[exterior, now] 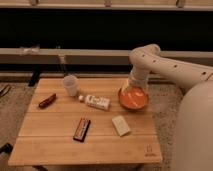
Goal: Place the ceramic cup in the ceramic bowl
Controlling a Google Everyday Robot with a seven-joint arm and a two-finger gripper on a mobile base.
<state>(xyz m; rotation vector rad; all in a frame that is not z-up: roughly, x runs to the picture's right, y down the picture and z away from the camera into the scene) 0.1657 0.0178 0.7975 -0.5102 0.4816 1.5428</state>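
The ceramic cup (70, 85) is a small plain white cup standing upright near the far left of the wooden table (60, 145). The ceramic bowl (133, 99) has a bright orange inside and sits at the right of the table. My gripper (134, 84) hangs at the end of the white arm directly over the bowl's far rim, well to the right of the cup. The gripper hides part of the bowl's far side.
A white bottle with a label (96, 102) lies on its side between cup and bowl. A reddish-brown bar (47, 100) lies at the left, a dark snack bar (82, 129) at the front middle, a pale packet (121, 125) in front of the bowl. A low wall runs behind the table.
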